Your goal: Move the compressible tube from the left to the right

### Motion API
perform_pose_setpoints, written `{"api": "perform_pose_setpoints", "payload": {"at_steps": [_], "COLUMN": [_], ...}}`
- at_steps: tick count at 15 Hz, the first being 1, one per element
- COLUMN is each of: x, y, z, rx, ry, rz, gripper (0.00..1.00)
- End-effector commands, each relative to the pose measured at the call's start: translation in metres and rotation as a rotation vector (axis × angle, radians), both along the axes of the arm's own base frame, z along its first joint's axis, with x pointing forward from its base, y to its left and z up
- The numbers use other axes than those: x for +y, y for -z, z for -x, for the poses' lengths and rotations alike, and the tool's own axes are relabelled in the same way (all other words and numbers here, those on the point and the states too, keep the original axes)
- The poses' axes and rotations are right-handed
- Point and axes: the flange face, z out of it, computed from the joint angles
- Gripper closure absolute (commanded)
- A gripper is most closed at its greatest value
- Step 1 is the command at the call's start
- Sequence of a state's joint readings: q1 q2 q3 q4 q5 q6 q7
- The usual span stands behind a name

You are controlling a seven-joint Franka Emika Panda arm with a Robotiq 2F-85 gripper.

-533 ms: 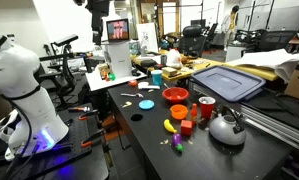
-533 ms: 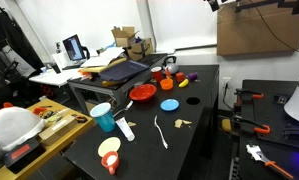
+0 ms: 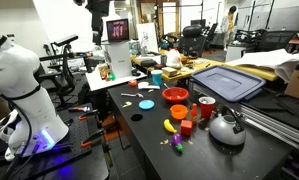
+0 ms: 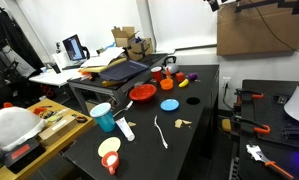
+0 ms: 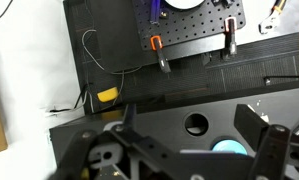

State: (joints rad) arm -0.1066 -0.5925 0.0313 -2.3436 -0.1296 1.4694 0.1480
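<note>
Spotting the tube [image 4: 161, 133] lying flat on the black table [image 4: 201, 112], between the blue cup [image 4: 102, 117] and the blue disc [image 4: 169, 104], touching neither. Finding 0 things shifting since a moment ago. Keeping the claw [image 5: 187, 128] wide and empty, hanging high, well apart from the tube. Judging the move as not yet beginning; descending likely coming next.

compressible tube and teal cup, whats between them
Only bare table lies between the compressible tube and the teal cup, shown in an exterior view.
</note>
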Motion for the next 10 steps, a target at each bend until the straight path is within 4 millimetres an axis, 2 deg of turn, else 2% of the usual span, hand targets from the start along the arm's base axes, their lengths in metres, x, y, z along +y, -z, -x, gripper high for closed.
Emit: {"api": "perform_pose_setpoints", "payload": {"at_steps": [1,6,10], "x": [-0.006,0.003,0.02], "y": [0.002,0.004,0.017], "z": [-0.005,-0.023,-0.045], "rx": [-0.016,-0.08,-0.113], "ry": [0.01,-0.025,-0.071], "rz": [-0.007,-0.033,-0.049], "gripper": [0.0,0.0,0.0]}}
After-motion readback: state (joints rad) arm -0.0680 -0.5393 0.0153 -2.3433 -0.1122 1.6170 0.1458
